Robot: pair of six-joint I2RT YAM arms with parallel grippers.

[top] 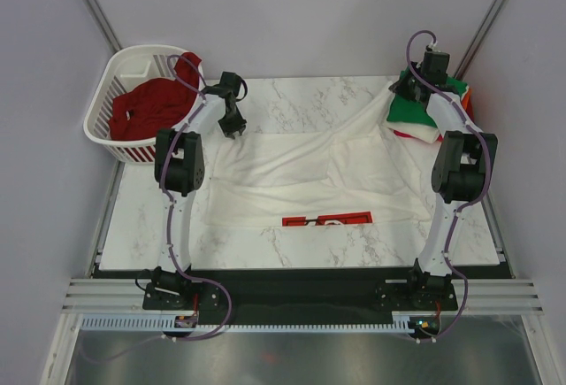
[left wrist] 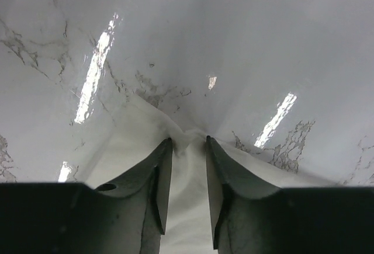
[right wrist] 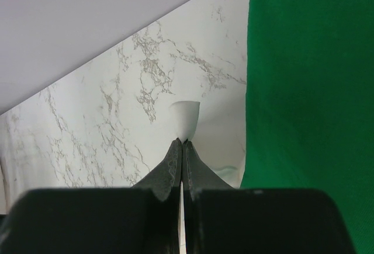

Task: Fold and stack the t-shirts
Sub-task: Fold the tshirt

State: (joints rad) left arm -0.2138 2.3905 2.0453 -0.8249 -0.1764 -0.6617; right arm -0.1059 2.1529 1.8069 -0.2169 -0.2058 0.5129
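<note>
A white t-shirt (top: pixel 292 177) with a red print (top: pixel 327 220) lies spread over the marble table. Its far right corner is drawn up toward a pile of folded t-shirts (top: pixel 416 111), green (top: pixel 449 84) on top. My right gripper (top: pixel 417 91) is shut on that corner; a small tuft of white cloth (right wrist: pixel 186 117) sticks out past the closed tips (right wrist: pixel 183 141), next to the green t-shirt (right wrist: pixel 310 90). My left gripper (top: pixel 232 127) is at the shirt's far left corner. Its jaws (left wrist: pixel 189 140) stand apart, astride a raised ridge of white cloth (left wrist: pixel 187 195).
A white slatted basket (top: pixel 104 111) sits on the table's far left corner with a dark red t-shirt (top: pixel 146 106) hanging over its rim. An orange edge (top: pixel 470 97) shows behind the pile. Grey walls close in on both sides. Bare marble (top: pixel 292 248) runs along the near edge.
</note>
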